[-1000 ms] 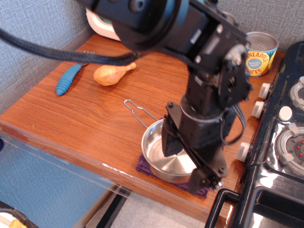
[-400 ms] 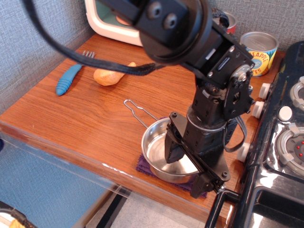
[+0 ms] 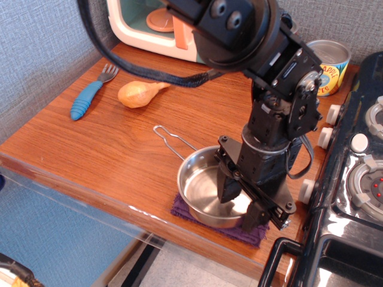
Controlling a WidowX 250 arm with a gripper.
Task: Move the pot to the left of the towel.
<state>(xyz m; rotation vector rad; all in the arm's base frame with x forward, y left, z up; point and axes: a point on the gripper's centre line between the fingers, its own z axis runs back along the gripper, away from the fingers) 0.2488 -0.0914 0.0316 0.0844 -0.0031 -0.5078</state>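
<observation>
Hand [image 3: 242,202] straddles the right rim of the shiny steel pot [image 3: 206,190] (fingers parted), atop the dark purple terry towel [image 3: 185,210].

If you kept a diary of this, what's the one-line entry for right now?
pot: on purple towel, just nudged slightly | gripper: jaws straddling pot's right rim, closure unclear | handle: pointing up-left

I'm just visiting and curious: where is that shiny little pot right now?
The pot sits on the purple towel near the wooden counter's front edge, beside the black stove, with the gripper at its right rim.
</observation>
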